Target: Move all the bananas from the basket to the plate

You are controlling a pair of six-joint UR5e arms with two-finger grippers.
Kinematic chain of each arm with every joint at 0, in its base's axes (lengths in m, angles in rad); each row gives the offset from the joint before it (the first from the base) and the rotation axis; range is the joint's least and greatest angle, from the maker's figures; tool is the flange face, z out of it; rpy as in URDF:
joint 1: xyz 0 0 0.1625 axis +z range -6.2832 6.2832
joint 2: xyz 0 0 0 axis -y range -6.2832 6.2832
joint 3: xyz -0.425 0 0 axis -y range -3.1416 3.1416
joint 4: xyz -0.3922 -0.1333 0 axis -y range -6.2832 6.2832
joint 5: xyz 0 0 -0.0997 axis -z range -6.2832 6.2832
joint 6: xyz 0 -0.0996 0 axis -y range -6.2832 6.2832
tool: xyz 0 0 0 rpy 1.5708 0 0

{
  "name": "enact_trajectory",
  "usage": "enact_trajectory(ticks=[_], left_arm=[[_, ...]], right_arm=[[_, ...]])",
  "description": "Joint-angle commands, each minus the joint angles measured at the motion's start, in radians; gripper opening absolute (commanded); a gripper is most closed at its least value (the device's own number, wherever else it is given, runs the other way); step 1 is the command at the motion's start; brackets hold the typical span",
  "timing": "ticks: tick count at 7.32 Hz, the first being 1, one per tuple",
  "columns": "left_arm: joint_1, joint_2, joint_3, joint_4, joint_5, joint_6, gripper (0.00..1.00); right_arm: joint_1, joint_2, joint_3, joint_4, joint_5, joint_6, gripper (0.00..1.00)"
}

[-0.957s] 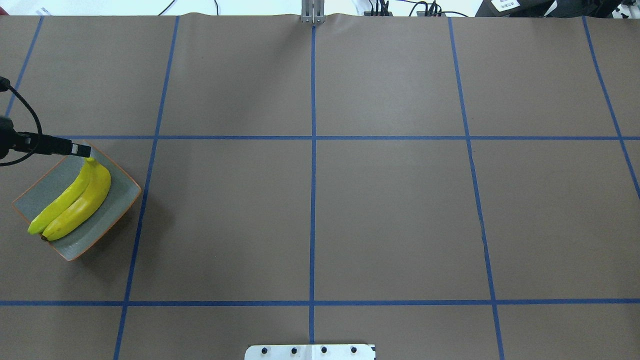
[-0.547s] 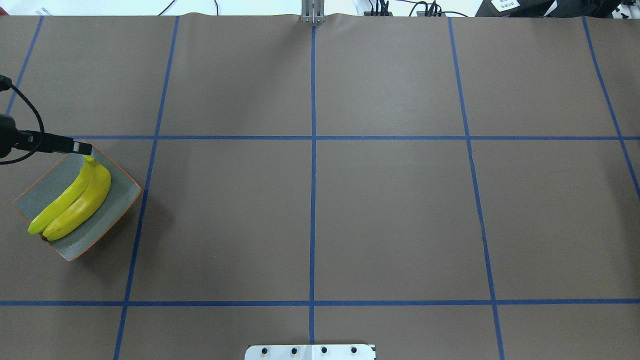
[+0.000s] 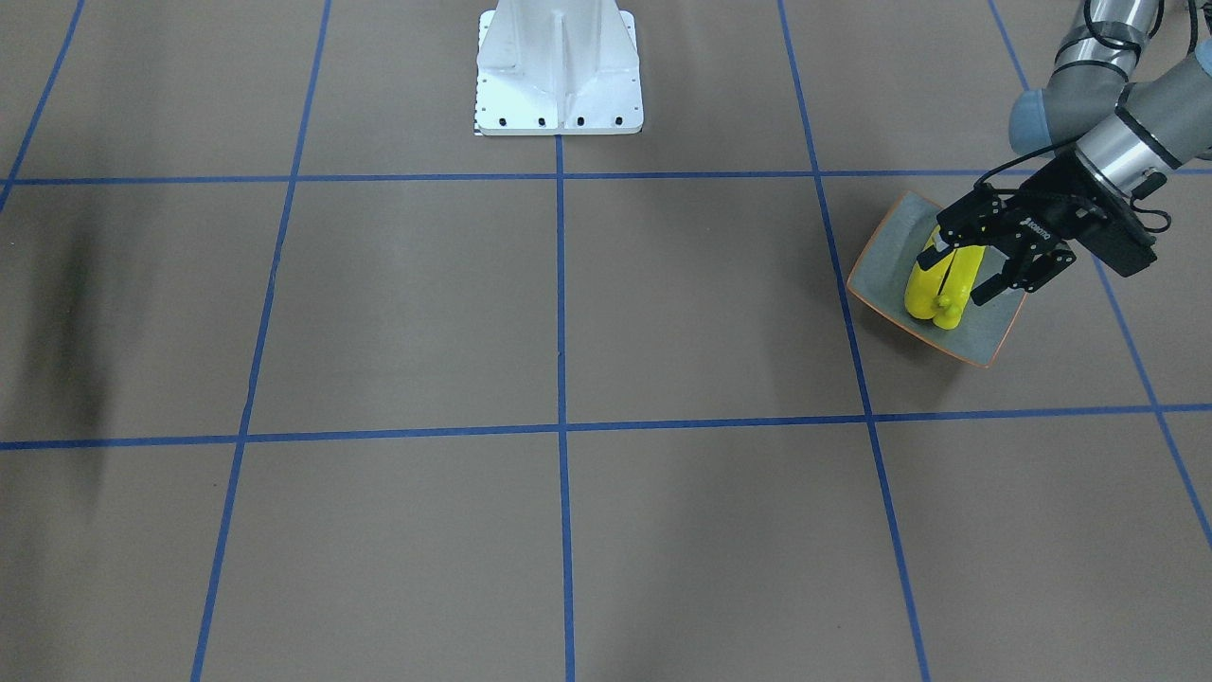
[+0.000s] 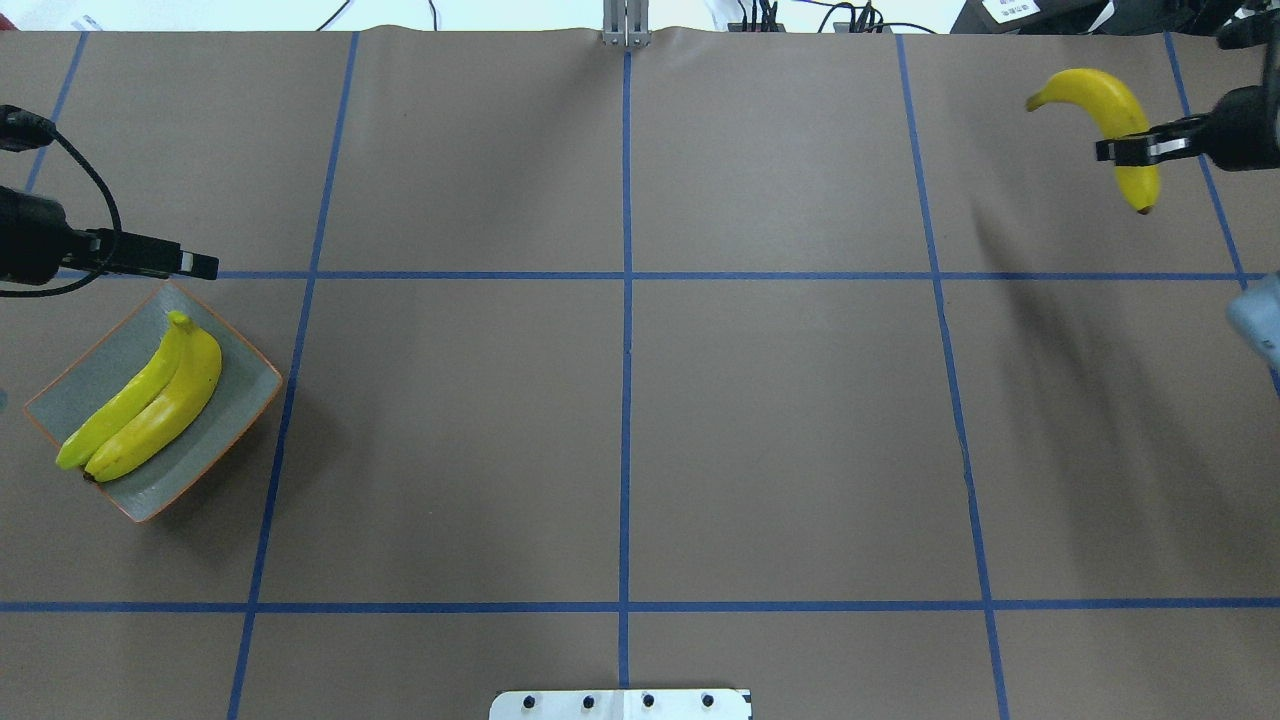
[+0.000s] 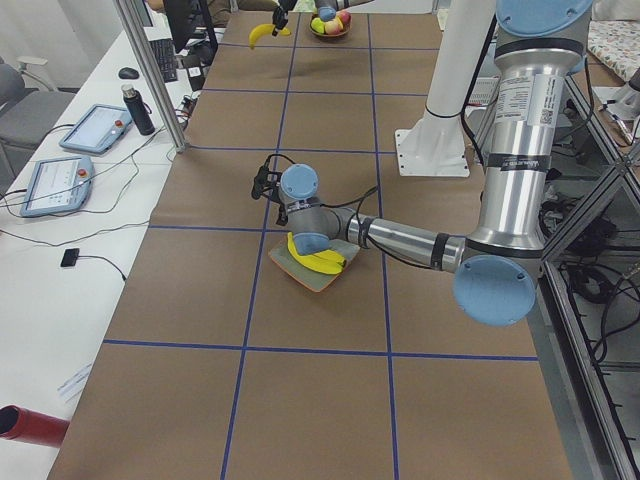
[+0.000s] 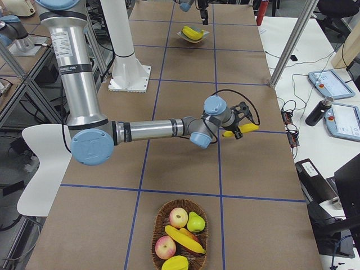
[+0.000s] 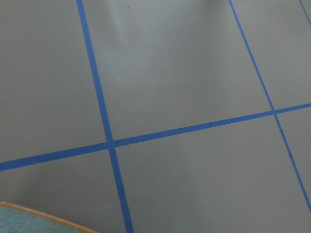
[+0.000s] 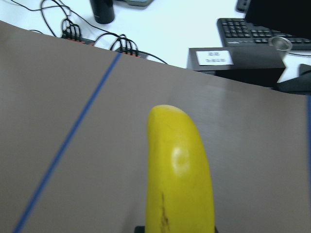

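Observation:
Two yellow bananas (image 4: 150,400) lie side by side on the square grey-blue plate (image 4: 232,410) at the table's left. My left gripper (image 4: 200,265) is open and empty; it hovers just past the plate's far corner. The front-facing view shows its spread fingers (image 3: 958,275) over the bananas (image 3: 933,294). My right gripper (image 4: 1125,150) is shut on a third banana (image 4: 1105,100), held in the air at the far right. That banana stands in the lower middle of the right wrist view (image 8: 180,179). A fourth banana (image 6: 183,239) lies in the basket (image 6: 160,216).
The wicker basket also holds apples (image 6: 178,216) and a pear (image 6: 195,223); it stands at the table's right end, out of the overhead view. The robot's white base (image 3: 559,71) stands at the near middle edge. Blue tape lines grid the brown table.
My left gripper has drawn back from the bananas' stem ends toward the far side. My right gripper has come into the overhead view at the far right, carrying a banana.

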Motion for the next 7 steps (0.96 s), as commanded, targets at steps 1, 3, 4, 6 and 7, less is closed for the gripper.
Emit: enact_trajectory(ticks=[1,3,4,6,7], left_arm=[[0.011,-0.093,0.002,0.003,0.000,-0.131,1.00],[0.035,-0.180,0.021,0.000,0.000,-0.235,1.00],[0.039,-0.211,0.018,-0.002,0.000,-0.293,1.00],[0.040,-0.291,0.008,-0.011,0.004,-0.570,1.00],[0.051,-0.325,0.007,-0.011,0.073,-0.705,1.00]], right_arm=[[-0.231,0.127,0.032,-0.002,-0.199,0.210,0.00],[-0.391,0.229,0.063,-0.014,-0.372,0.428,0.00],[-0.474,0.267,0.072,-0.015,-0.482,0.441,0.00],[-0.545,0.402,0.100,-0.187,-0.572,0.456,0.00],[-0.563,0.465,0.138,-0.322,-0.582,0.456,0.00]])
